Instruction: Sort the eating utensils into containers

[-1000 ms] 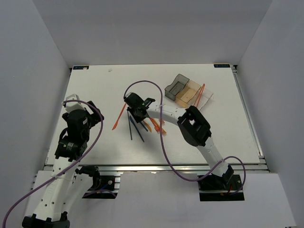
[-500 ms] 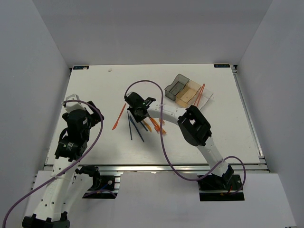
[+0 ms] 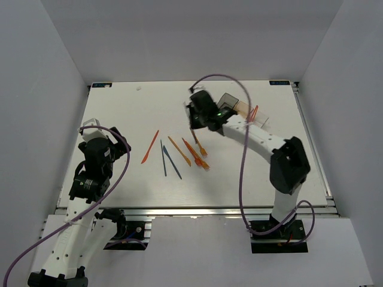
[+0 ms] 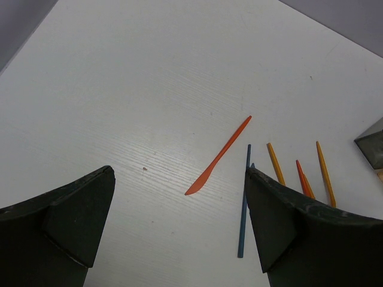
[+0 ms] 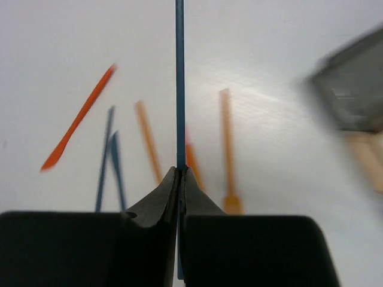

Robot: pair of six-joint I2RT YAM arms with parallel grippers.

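My right gripper [image 3: 199, 115] [image 5: 180, 173] is shut on a thin dark blue stick [image 5: 179, 89] and holds it above the table, just left of the joined bins. The smoky grey bin [image 3: 228, 99] [image 5: 353, 89], the orange bin [image 3: 242, 109] and the clear bin [image 3: 261, 123] stand at the back right; an orange utensil [image 3: 254, 112] leans in the clear one. On the table lie an orange knife [image 3: 150, 147] [image 4: 218, 156], a blue stick [image 3: 163, 157] [image 4: 244, 200], a blue knife [image 3: 173, 162], an orange stick [image 3: 179, 150] and orange forks [image 3: 199, 149]. My left gripper [image 3: 90, 127] [image 4: 179, 227] is open and empty at the left.
White walls enclose the table on three sides. The right arm's purple cable [image 3: 242, 155] loops over the table's right half. The metal front rail [image 3: 191, 208] runs along the near edge.
My right gripper has lifted off the pile of utensils and swung back and right toward the bins, carrying the blue stick. The left arm has not moved.
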